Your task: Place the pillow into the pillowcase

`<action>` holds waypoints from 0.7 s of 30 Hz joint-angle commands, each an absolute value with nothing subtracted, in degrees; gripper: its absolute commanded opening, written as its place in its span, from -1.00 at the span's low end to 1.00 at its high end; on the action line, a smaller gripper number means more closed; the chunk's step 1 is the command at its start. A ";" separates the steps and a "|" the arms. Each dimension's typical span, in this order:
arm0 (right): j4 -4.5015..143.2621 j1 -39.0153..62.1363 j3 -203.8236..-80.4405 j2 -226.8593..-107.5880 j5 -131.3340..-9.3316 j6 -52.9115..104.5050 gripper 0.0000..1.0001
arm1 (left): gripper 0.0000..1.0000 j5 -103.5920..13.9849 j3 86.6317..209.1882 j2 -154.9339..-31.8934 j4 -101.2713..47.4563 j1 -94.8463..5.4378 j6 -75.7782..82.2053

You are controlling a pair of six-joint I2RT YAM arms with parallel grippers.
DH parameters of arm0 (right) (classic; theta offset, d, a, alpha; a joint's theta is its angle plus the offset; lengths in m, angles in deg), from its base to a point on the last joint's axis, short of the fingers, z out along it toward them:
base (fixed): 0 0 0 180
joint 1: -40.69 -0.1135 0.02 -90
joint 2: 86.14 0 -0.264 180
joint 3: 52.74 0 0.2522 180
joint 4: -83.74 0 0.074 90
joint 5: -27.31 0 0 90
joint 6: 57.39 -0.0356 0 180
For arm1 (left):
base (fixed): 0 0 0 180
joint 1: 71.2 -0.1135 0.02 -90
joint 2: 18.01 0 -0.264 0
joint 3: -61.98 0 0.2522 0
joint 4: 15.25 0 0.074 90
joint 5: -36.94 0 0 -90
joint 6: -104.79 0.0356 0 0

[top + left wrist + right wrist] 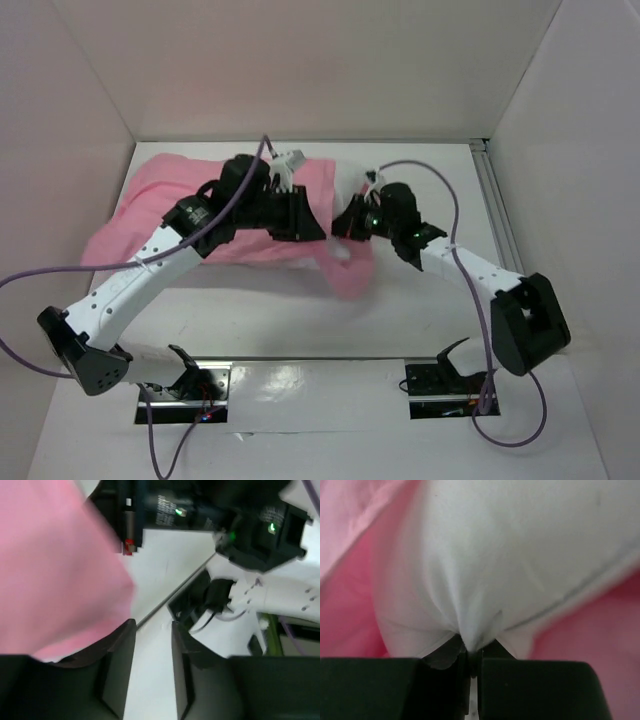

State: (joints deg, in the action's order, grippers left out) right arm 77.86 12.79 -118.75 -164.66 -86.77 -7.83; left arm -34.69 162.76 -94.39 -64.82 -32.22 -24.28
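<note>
Lying lengthwise left to right, the pillowcase (135, 215) apparently sheathes the pillow (510, 555), pinched by right pincer (470, 651); left pincer (152, 630) parted.

A white table (300, 320) stands boxed in by plain white walls: a back wall (320, 60), a left wall (50, 150) and a right wall (580, 130). A metal rail (498, 205) runs along the table's right edge. The light is soft and even, with faint shadows.
</note>
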 commanded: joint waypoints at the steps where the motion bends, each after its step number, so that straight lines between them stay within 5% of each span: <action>1: 71.85 12.38 -111.51 -167.18 -89.84 -5.28 -0.91 | 0.01 -31.80 157.75 -91.92 -60.37 -31.04 -26.61; 2: 70.17 12.91 -109.93 -166.31 -89.85 -4.23 -0.60 | 0.48 -33.88 159.22 -91.92 -62.65 -31.04 -25.65; 3: 68.32 14.22 -109.31 -165.08 -89.85 -1.95 -0.43 | 0.64 -35.30 160.80 -91.92 -67.37 -31.04 -23.29; 6: 60.24 17.47 -108.77 -159.28 -88.00 1.83 0.26 | 0.77 -42.32 168.80 -93.85 -73.55 -31.04 -18.63; 7: 58.22 18.35 -109.47 -156.74 -87.13 2.63 0.33 | 0.77 -44.52 170.91 -96.12 -76.79 -31.04 -17.74; 12: 49.24 24.67 -112.72 -150.67 -84.05 2.30 0.38 | 0.63 -63.03 182.58 -109.54 -83.83 -29.64 -16.32; 21: 57.74 31.72 -115.10 -155.48 -91.77 -2.89 0.38 | 0.57 -90.57 210.02 -134.45 -94.14 -23.57 -19.04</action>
